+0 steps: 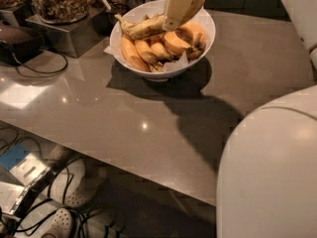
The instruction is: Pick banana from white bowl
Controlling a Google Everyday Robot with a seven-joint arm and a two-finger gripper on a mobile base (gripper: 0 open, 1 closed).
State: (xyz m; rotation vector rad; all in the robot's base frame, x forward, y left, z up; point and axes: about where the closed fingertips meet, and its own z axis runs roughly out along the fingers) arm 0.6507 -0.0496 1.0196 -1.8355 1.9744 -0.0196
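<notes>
The white bowl [198,53] stands at the back of the grey table and holds several smooth orange-yellow bananas [148,48]. My gripper [173,15] hangs over the bowl at the top edge of the view, shut on the banana [141,29], the long brown-flecked one. It grips the banana near its middle. The banana's left end lies low inside the bowl's left rim. Its right end tilts up past the beige finger [176,6]. The upper part of the gripper is out of view.
Glass jars of nuts [59,1] stand on a metal stand at the back left. A black cable [34,66] lies on the grey table [148,128]. My white body [270,167] fills the lower right. Shoes [69,192] and cables lie on the floor below the table's front edge.
</notes>
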